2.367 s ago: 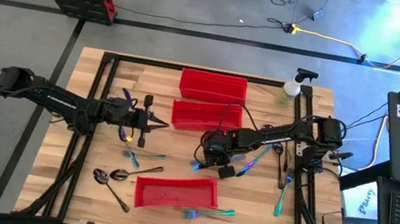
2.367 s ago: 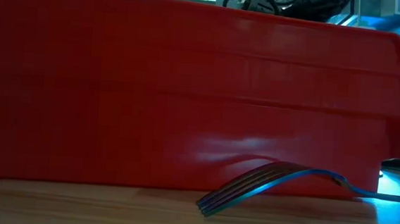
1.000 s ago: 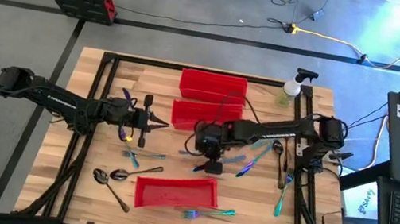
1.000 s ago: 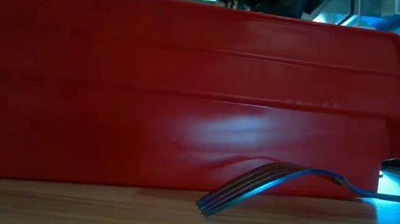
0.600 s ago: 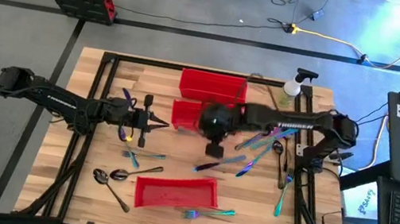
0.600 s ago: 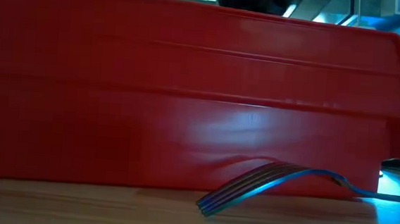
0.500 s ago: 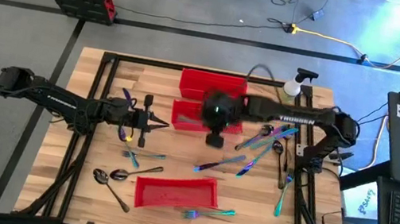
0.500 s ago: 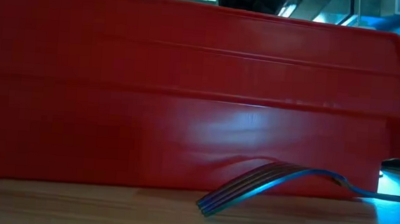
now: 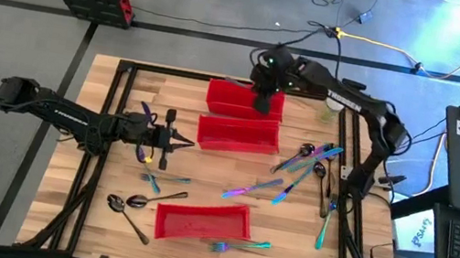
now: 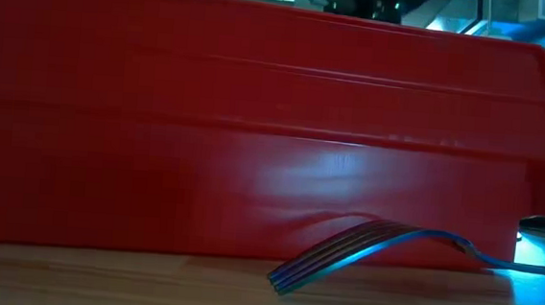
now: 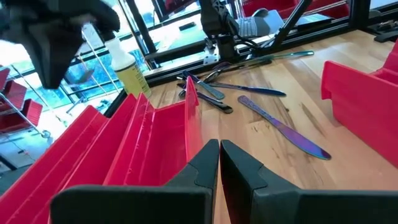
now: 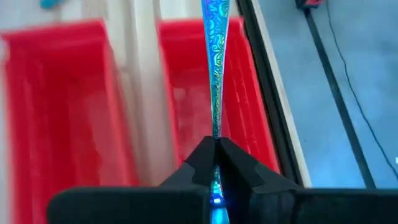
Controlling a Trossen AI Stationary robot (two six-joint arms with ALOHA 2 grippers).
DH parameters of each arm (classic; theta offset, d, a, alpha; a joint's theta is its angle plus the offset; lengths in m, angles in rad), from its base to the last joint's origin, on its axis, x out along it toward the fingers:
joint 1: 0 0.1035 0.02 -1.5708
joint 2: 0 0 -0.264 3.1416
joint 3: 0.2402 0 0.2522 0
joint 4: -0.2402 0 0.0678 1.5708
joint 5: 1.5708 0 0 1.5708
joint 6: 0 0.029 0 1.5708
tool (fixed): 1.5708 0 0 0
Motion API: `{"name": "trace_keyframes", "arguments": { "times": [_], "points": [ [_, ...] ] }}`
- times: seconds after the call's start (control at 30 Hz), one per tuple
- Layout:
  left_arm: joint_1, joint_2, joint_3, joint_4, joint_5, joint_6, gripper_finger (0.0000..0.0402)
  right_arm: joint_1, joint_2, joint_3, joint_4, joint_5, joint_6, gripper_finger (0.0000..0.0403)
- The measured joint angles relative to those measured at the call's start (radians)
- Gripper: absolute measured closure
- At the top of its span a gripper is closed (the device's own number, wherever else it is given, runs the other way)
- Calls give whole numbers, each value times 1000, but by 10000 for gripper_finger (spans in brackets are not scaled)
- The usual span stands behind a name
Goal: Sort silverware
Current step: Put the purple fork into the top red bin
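Observation:
Three red bins stand on the table: a far bin [image 9: 246,97], a middle bin [image 9: 238,135] and a near bin [image 9: 201,222]. My right gripper [image 9: 261,106] hangs over the far bin [image 12: 249,93], shut on an iridescent blue piece of silverware [image 12: 216,68]; which kind it is cannot be told. My left gripper [image 9: 180,142] waits shut and empty left of the middle bin [image 11: 155,124]. Loose silverware lies on the table at the right [image 9: 304,159], in the middle [image 9: 253,188] and at the near left [image 9: 130,201]. A fork [image 10: 362,250] lies in front of the near bin [image 10: 255,122], tines on the wood. My right gripper pinches the slim patterned handle [image 12: 216,132] between its two fingertips. It comes slanting down from above. The piece runs on forward from the fingertips, in line with the fingers, and is lifted clear above the far bin. Its far end is outside the picture.
A clear spray bottle [image 9: 336,100] stands at the table's far right corner. More silverware lies by the right edge [image 9: 323,227] and next to the near bin [image 9: 240,244]. Black frame rails run along the table's sides.
My right gripper has swung from the table's middle toward the far edge and has risen. It passed over the middle bin and is over the far bin now, still shut. My left arm has kept still.

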Motion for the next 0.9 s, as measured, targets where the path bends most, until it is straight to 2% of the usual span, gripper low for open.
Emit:
{"name": "trace_keyframes", "arguments": {
  "times": [0.1, 0.43, 0.63, 0.9],
  "points": [
    [0, 0, 0, 0, 0, 0, 400, -25, 43, 0, 1, -32, -53, 403],
    [0, 0, 0, 0, 0, -12, 400, -22, 182, -1, 85, 6, -136, 403],
    [0, 0, 0, 0, 0, -19, 400, -23, 211, -1, 45, 60, -143, 403],
    [0, 0, 0, -2, 0, -8, 400, -21, 212, -2, 12, 61, -127, 402]
  ]
}}
